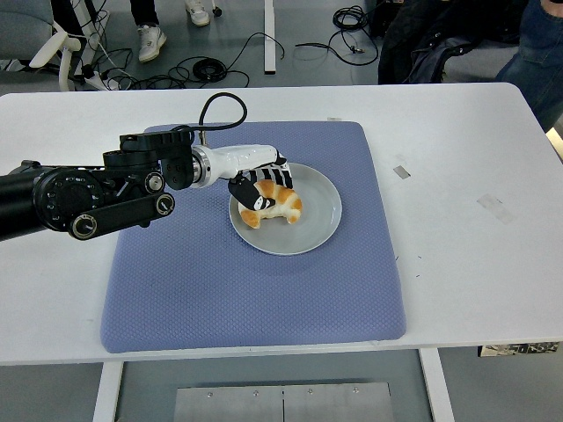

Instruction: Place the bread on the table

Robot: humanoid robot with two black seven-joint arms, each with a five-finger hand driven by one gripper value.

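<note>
A golden croissant (pixel 276 207) is held just over the left half of a grey plate (pixel 317 224), which sits on a blue mat (pixel 255 281) on the white table (pixel 457 255). My left hand (pixel 261 186) reaches in from the left, its black-and-white fingers curled over the croissant's top and left side. The bread looks slightly lifted, though I cannot tell if it still touches the plate. The right arm is out of view.
Bare white tabletop lies on both sides of the mat, wider on the right, with small tape marks (pixel 401 171) there. A black cable (pixel 220 110) loops above my left wrist. People's feet and floor cables show beyond the far edge.
</note>
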